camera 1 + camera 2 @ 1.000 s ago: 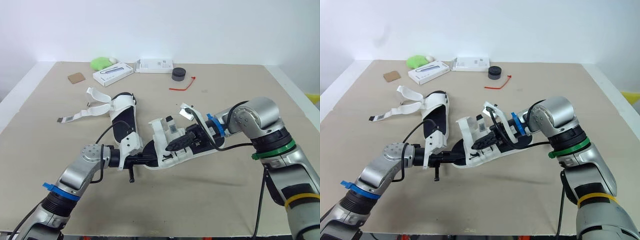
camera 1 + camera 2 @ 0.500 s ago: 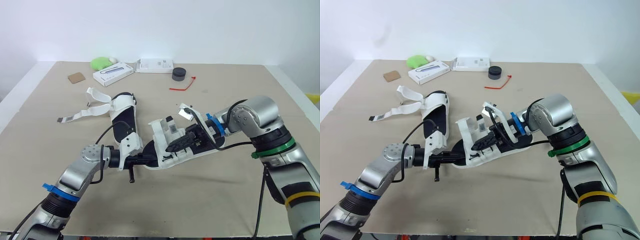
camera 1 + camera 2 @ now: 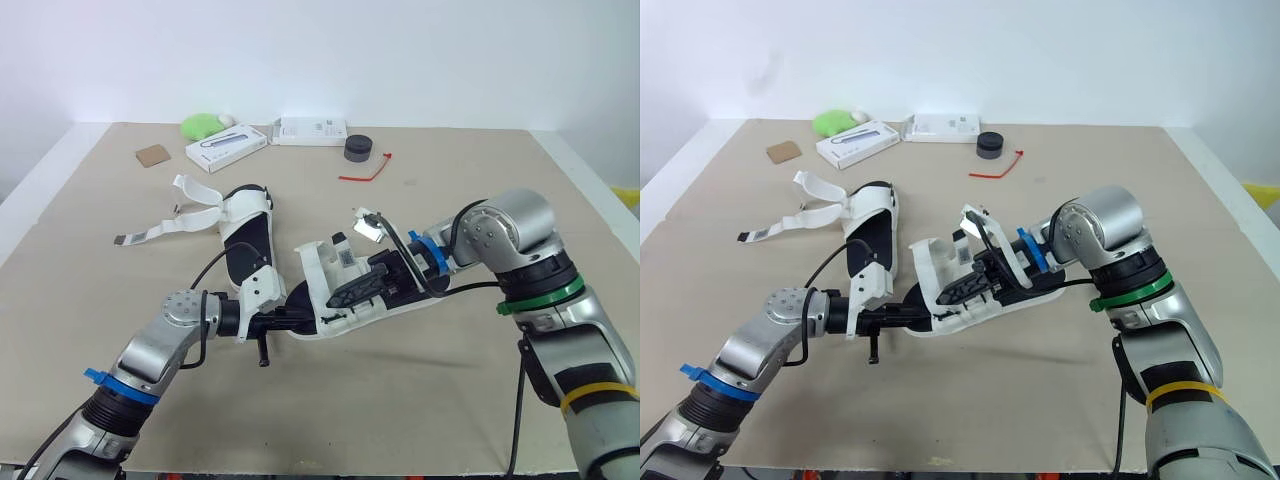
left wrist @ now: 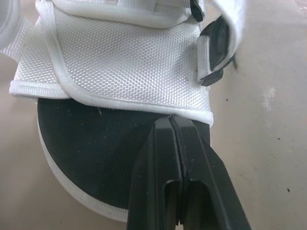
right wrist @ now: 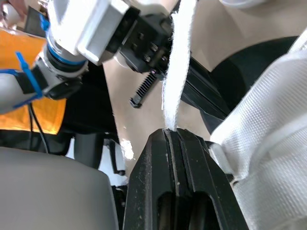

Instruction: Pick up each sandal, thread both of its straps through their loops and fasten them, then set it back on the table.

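Counter (image 3: 480, 180): beige, carries both sandals.
Held sandal (image 3: 335, 300): white, black footbed, at counter centre between the arms.
Second sandal (image 3: 245, 235): lies at ten o'clock from the first, straps loose.
Left pincer (image 4: 171, 125): fingers together, apparently pinching the held sandal's toe-end edge.
Right pincer (image 5: 169, 133): clamped on the strap (image 5: 176, 62) end.
Handling note: anchor the toe end firmly; keep the strap flat, untwisted and taut — feed it squarely along the loop's line, or it will likely bunch.
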